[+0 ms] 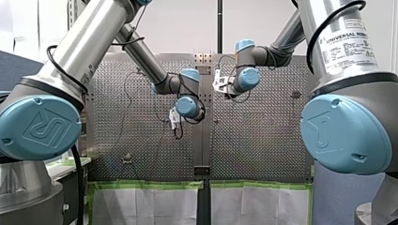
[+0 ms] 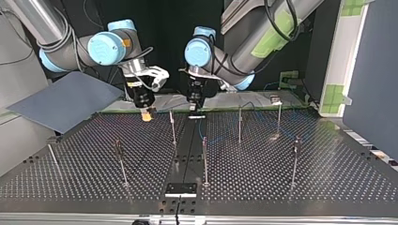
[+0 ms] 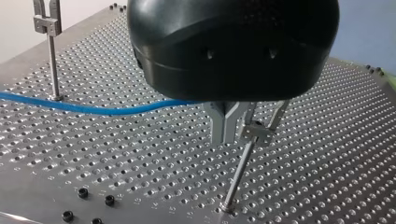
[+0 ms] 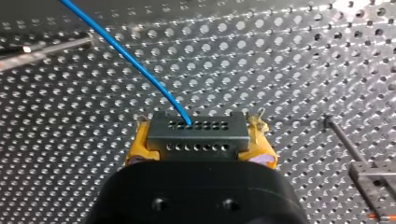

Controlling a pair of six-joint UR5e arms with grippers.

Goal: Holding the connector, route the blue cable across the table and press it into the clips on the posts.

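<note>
My right end effector point(image 4: 201, 147), yellow pads clamped on the grey perforated metal connector point(image 4: 197, 125), is hovering upper centre-left in the top view, trailing the thin blue cable point(image 4: 125, 55) for routing. My left end effector point(image 3: 247, 122) is waiting beside a clip-topped metal post point(image 3: 238, 175), likely to press the cable in; its grip I cannot tell.

A clip-topped post point(image 3: 238, 172) stands right against my left gripper point(image 3: 240, 133), blocking that side; the blue cable point(image 3: 93, 110) crosses beside it. Ahead of my right gripper point(image 4: 200, 145), clamped on the connector point(image 4: 198, 133), the table point(image 4: 280, 70) lies open; another post point(image 4: 343, 140) flanks it.
</note>
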